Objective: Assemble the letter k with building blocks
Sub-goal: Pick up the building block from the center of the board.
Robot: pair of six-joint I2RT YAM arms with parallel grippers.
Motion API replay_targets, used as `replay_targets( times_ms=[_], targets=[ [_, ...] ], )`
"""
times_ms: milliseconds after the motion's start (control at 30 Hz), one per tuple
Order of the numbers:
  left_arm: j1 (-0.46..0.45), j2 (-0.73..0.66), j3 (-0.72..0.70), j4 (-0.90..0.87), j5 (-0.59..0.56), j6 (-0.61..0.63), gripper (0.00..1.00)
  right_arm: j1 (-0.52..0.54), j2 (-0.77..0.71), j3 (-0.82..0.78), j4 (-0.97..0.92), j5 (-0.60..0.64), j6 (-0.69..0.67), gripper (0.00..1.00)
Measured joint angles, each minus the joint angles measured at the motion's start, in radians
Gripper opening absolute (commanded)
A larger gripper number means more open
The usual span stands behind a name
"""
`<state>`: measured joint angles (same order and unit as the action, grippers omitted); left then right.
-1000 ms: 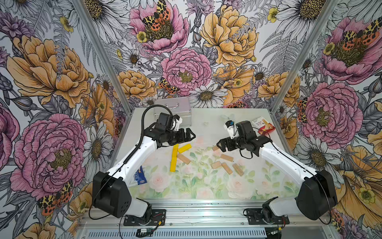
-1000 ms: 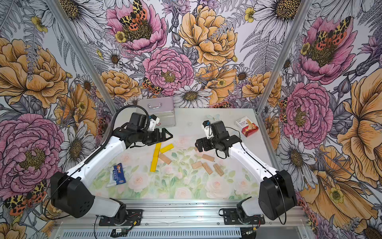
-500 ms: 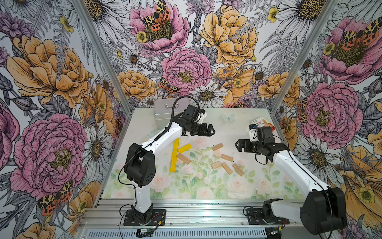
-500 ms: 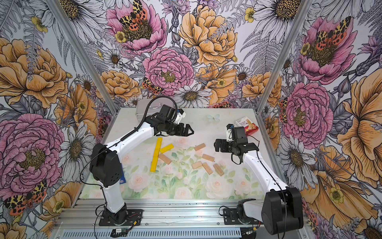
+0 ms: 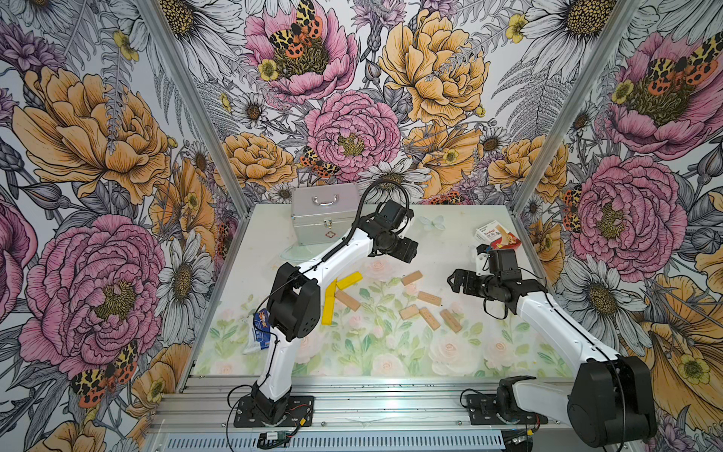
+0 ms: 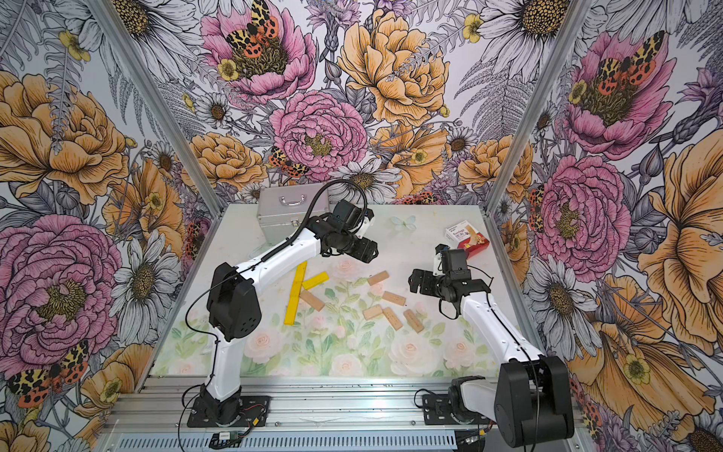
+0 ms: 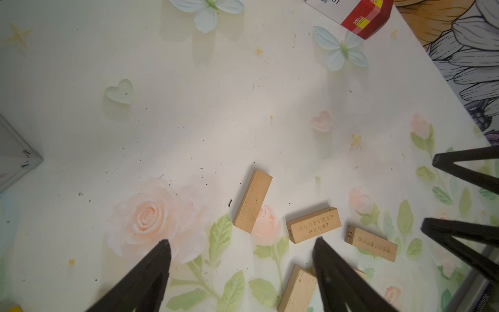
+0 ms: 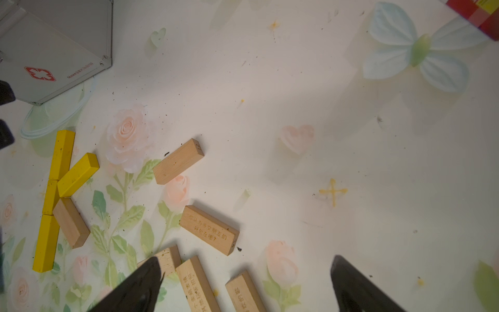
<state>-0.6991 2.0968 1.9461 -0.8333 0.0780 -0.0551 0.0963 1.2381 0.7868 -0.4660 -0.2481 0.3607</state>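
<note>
The letter k lies left of centre: a yellow stem (image 5: 330, 302) (image 8: 51, 205), a slanted yellow arm (image 5: 349, 280) and a slanted pale wood arm (image 5: 347, 300). Several loose pale building blocks (image 5: 429, 298) (image 6: 393, 298) are scattered to its right. My left gripper (image 5: 409, 252) (image 7: 243, 241) hovers open behind them, and the end of the farthest block (image 5: 411, 278) (image 7: 252, 201) lies just ahead of its gap. My right gripper (image 5: 454, 281) (image 8: 245, 260) hangs open at the right of the blocks, holding nothing.
A silver case (image 5: 324, 213) stands at the back left. A red-and-white carton (image 5: 497, 236) lies at the back right near the wall. A blue-white sachet (image 5: 260, 325) lies at the left edge beside the left arm's elbow.
My left gripper has swung right, away from the yellow figure toward the loose wooden blocks, and its jaws have narrowed a little. My right gripper has drawn back to the right off the blocks.
</note>
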Motion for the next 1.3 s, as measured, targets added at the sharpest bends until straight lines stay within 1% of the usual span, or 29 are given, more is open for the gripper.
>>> replay_targets(
  times_ms=[67, 200, 300, 400, 500, 767, 967, 1033, 1100, 1133, 1300],
  targets=[
    [-0.015, 0.008, 0.005, -0.016, -0.039, 0.023, 0.69, 0.000, 0.011, 0.000, 0.008, -0.016, 0.005, 0.99],
    [-0.040, 0.055, 0.028, -0.047, -0.094, 0.067, 0.70, -0.005, 0.010, -0.001, 0.016, -0.030, 0.009, 0.99],
    [-0.066, 0.103, 0.039, -0.060, -0.143, 0.129, 0.70, -0.014, -0.007, -0.016, 0.028, -0.029, 0.010, 0.99],
    [-0.100, 0.151, 0.059, -0.077, -0.200, 0.185, 0.70, -0.029, -0.024, -0.033, 0.031, -0.029, 0.010, 0.99],
    [-0.126, 0.193, 0.090, -0.090, -0.229, 0.220, 0.70, -0.053, -0.035, -0.045, 0.032, -0.033, 0.010, 0.99],
    [-0.134, 0.231, 0.150, -0.098, -0.227, 0.249, 0.70, -0.148, -0.052, -0.078, 0.032, -0.079, 0.017, 0.99],
    [-0.133, 0.237, 0.156, -0.099, -0.196, 0.249, 0.68, -0.157, -0.058, -0.092, 0.031, -0.101, 0.017, 0.99],
    [-0.132, 0.241, 0.156, -0.099, -0.177, 0.249, 0.64, -0.161, -0.063, -0.097, 0.030, -0.106, 0.016, 0.99],
    [-0.131, 0.251, 0.156, -0.099, -0.159, 0.250, 0.49, -0.163, -0.067, -0.099, 0.031, -0.111, 0.017, 0.99],
    [-0.130, 0.255, 0.156, -0.099, -0.154, 0.255, 0.46, -0.163, -0.069, -0.100, 0.031, -0.113, 0.017, 0.99],
    [-0.126, 0.280, 0.156, -0.106, -0.141, 0.269, 0.52, -0.166, -0.079, -0.109, 0.030, -0.120, 0.017, 0.99]
  ],
)
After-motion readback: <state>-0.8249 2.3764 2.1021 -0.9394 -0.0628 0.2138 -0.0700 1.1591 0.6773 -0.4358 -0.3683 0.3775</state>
